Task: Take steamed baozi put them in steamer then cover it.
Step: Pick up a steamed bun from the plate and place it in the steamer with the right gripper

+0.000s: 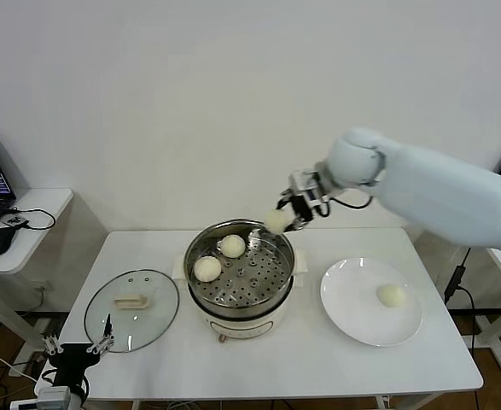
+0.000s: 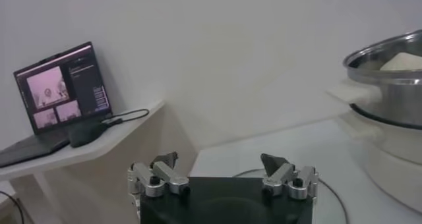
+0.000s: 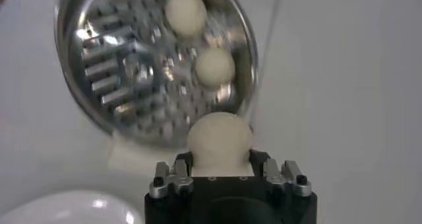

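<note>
1. Over the far right rim of the steamer (image 1: 240,278) I've got a baozi (image 1: 276,221) pinched in the right gripper (image 1: 289,215), fingers closed snug on it, hanging above the edge and not yet over the tray's middle.
2. My worry: let go here and it may clip the rim and roll off onto the table (image 1: 276,359) behind the pot.
3. Two buns (image 1: 219,257) already sit at the far left of the tray, touching or nearly so; a drop onto them could bounce.
4. Squeezing soft dough too hard may dent it or make it stick to a finger on release.
5. One more bun (image 1: 392,295) waits on the white plate (image 1: 352,320), right.
6. Near left, the cover (image 1: 131,309) lies flat; the left gripper (image 1: 78,345) idles wide open at its near edge, holding nothing.
</note>
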Robot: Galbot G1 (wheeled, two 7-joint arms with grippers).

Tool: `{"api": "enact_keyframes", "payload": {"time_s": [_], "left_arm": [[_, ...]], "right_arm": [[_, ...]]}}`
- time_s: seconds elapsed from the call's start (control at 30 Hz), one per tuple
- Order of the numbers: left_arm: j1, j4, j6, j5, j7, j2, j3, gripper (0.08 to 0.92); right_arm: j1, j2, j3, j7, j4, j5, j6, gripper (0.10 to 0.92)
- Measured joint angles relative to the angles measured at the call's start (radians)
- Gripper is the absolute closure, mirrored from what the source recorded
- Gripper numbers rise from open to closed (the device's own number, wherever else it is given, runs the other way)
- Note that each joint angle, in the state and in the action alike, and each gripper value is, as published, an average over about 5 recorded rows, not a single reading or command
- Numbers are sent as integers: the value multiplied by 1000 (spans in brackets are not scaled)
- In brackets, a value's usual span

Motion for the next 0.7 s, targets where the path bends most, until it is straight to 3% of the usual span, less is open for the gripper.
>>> {"api": "enact_keyframes", "payload": {"time_s": [0.7], "left_arm": [[0,5,-8,-8,-5,-19,-5,177]], "right_arm": [[-19,188,-159,-22,19,-143,277,418]]}}
